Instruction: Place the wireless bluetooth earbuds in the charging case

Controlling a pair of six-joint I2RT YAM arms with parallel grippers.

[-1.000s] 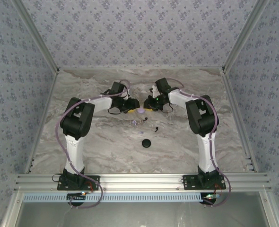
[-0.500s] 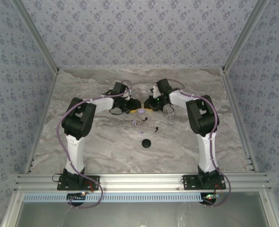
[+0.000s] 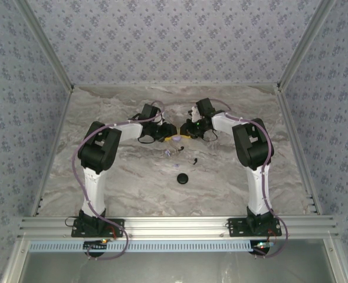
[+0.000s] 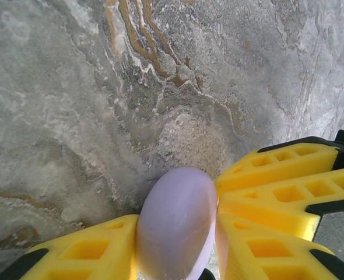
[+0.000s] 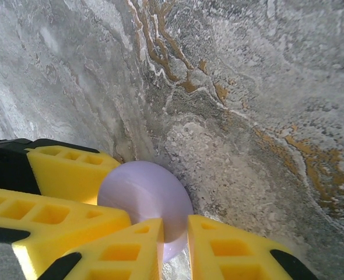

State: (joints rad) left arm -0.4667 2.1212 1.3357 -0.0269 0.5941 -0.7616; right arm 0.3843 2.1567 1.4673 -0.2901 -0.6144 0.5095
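Note:
The charging case (image 3: 176,139) is a small lavender rounded shell held just above the table between both grippers. In the left wrist view the case (image 4: 175,221) sits edge-on between my left gripper's (image 4: 175,254) yellow fingers, which press its two sides. In the right wrist view my right gripper (image 5: 175,248) is shut on the thin lower rim of the case (image 5: 143,195). The two grippers (image 3: 168,138) (image 3: 183,137) meet nose to nose at mid-table. Pale lavender earbuds (image 3: 171,152) and a black earbud (image 3: 194,160) lie loose just in front of them.
A black round disc (image 3: 183,178) lies nearer the arm bases. The marbled tabletop (image 3: 127,177) is walled by patterned panels and metal rails at left, right and back. The other arm's yellow fingers (image 4: 283,169) crowd each wrist view.
My left gripper's jaws have narrowed onto the case, and its wrist has edged slightly toward the right arm. The right arm and the loose pieces stay put.

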